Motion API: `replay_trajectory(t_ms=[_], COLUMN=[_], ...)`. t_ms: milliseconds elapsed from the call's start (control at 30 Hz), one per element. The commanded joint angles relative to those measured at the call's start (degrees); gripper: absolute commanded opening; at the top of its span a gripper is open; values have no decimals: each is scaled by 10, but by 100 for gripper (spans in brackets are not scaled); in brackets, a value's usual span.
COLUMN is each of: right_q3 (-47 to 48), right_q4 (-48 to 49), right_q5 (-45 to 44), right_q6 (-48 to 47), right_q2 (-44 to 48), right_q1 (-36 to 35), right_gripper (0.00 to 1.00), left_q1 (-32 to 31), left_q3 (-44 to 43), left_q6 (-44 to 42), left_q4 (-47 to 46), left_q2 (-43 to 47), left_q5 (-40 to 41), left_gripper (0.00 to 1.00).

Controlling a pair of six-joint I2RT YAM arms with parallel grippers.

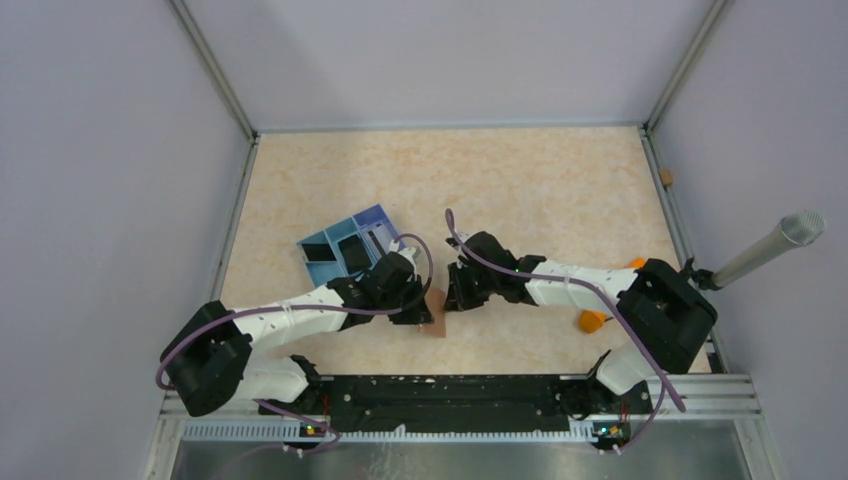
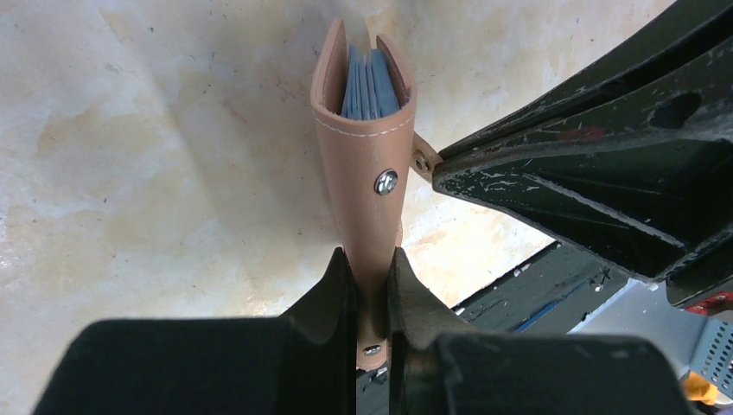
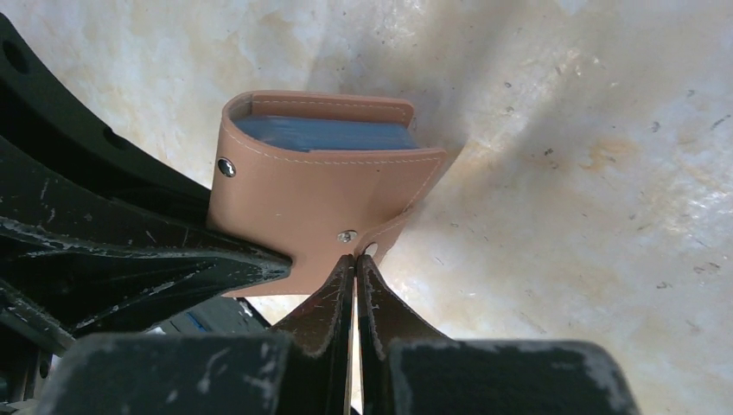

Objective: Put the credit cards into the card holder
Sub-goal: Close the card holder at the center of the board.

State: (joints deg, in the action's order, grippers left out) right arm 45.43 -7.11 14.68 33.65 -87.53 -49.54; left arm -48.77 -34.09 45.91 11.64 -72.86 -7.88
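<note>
The card holder [image 2: 367, 164] is held on edge over the desk [image 1: 520, 180], near its front middle, between both arms. We cannot tell whether it touches the desk. The left tool [image 2: 370, 270] is clenched on the holder's lower edge. The right tool [image 3: 355, 264] is clenched on the small strap tab at the holder's corner. The credit cards [image 2: 370, 86] show as blue edges packed inside the open mouth. We see no yellow-gold card, and no loose card in the overhead view.

We judge insertion complete or nearly so, and the step in hand to be fastening the strap. The next move calls for the left tool to steady the body while the right tool carries the tab to a metal stud [image 2: 385, 181] without tipping the mouth downward.

The blue divided box [image 1: 345, 250] lies just behind the left tool. An orange object [image 1: 593, 320] lies beside the right arm, well apart from the holder. The tools work close together, so finger collision is the main hazard.
</note>
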Motion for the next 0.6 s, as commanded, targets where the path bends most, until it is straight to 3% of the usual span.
replay_trajectory(t_ms=[0,567], right_q3=[11,0], right_q4=[43,64], right_q5=[26,41], right_q6=[1,-1], right_q2=[-6,-26], right_q1=[-15,-20], right_gripper=[0,0], left_q1=[-6,-6], left_q3=[0,1], left_q6=[-7,-7], left_q4=[19,14], left_q2=[-4,-9], left_q5=[8,4], left_gripper=[0,0])
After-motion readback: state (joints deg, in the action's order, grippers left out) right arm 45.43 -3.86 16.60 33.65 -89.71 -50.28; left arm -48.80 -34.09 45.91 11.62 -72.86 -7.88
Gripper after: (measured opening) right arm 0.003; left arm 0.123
